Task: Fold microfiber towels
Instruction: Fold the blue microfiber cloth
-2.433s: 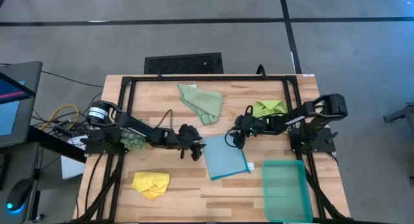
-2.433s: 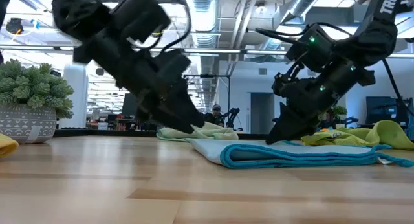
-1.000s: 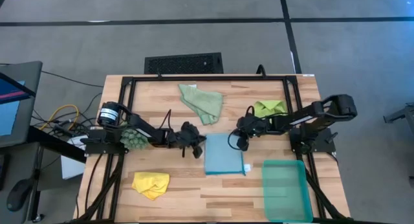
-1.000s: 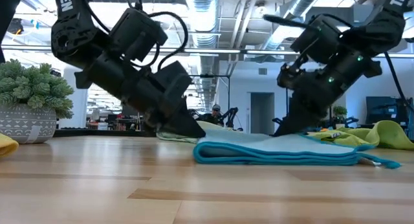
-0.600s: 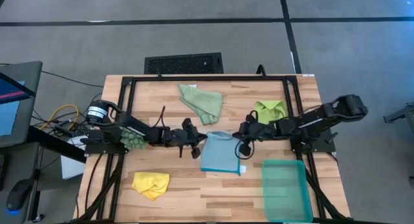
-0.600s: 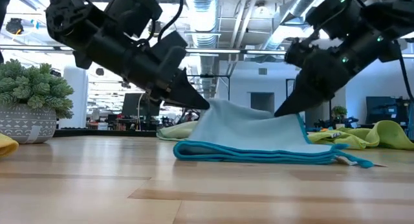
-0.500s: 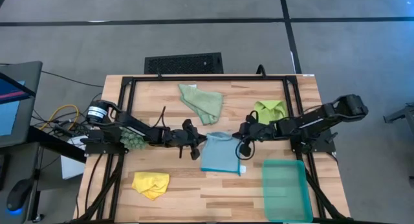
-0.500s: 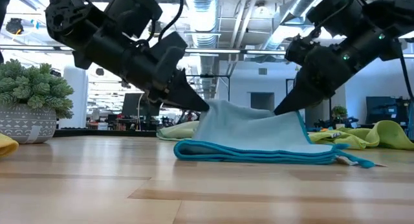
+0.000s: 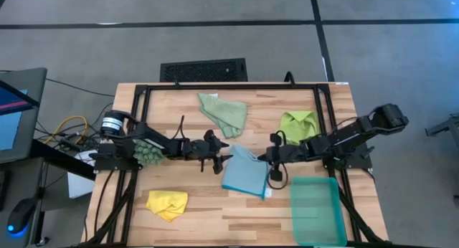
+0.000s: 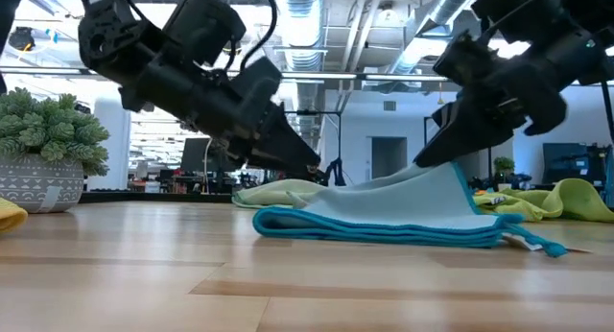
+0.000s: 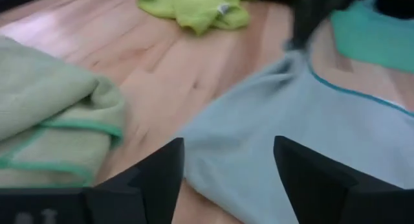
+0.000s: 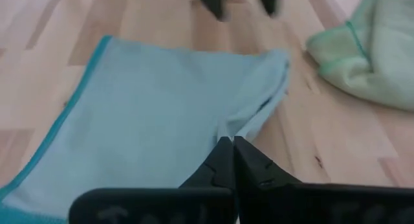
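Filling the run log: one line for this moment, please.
left gripper: open, off towel | right gripper: shut on light blue towel corner, lifted | fold: unfinished

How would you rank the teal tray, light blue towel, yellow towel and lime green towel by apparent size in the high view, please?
1. teal tray
2. light blue towel
3. yellow towel and lime green towel: they look alike, so no ranking.

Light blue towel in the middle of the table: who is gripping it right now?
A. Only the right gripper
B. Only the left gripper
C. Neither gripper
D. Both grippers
A. The right gripper has its jaws shut on an edge of the light blue towel, lifting that side, while the left gripper hangs with jaws open beside the towel, holding nothing.
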Tool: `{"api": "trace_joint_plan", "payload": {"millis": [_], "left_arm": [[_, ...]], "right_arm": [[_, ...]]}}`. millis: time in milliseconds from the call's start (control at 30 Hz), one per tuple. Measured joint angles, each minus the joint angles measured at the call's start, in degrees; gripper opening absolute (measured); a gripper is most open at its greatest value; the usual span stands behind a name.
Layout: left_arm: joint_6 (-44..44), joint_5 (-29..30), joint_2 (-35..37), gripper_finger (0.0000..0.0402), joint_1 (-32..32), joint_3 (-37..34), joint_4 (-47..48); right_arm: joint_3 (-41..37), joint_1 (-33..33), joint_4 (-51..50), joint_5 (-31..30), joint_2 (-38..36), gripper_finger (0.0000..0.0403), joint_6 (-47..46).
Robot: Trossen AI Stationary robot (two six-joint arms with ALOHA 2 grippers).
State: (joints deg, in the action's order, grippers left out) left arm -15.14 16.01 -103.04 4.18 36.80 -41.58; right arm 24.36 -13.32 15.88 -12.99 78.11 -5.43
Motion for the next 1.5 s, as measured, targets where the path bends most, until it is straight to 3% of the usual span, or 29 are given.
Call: {"api": "trace_joint_plan", "payload": {"millis": [133,367,600,767,900,1200,1500], "left_arm": [[-0.6,0.3,-3.9,0.024,-1.3,0.0,-5.3],[-4.2,-7.7,-9.4,0.024,-4.6,0.8,-12.3],[-3.9,-19.9,-12.8,0.0239,-7.6,5.5,-13.0],[-1.1,-25.5,-15.3,0.0221,-7.7,8.1,-11.4],[0.5,-26.1,-15.3,0.0171,-7.7,8.0,-10.2],[1.3,-26.0,-13.9,0.0012,-7.2,8.0,-8.7],[7.3,-15.5,-6.9,0.0006,-3.0,8.1,-2.5]], "right_arm": [[0.0,-2.1,1.3,0.0,0.0,0.0014,2.8],[0.0,-4.3,2.5,0.0,0.0,0.0017,5.7],[0.1,-4.3,2.8,0.0,0.0,0.0017,5.9],[0.1,-4.3,2.5,0.0,0.0,0.0017,5.9],[0.1,-4.3,1.7,0.0,0.0,0.0017,5.9],[0.1,-4.4,0.0,-3.6,-0.1,0.0014,5.2],[0.1,-3.9,-6.8,-8.1,-0.2,0.0019,-3.2]]}}
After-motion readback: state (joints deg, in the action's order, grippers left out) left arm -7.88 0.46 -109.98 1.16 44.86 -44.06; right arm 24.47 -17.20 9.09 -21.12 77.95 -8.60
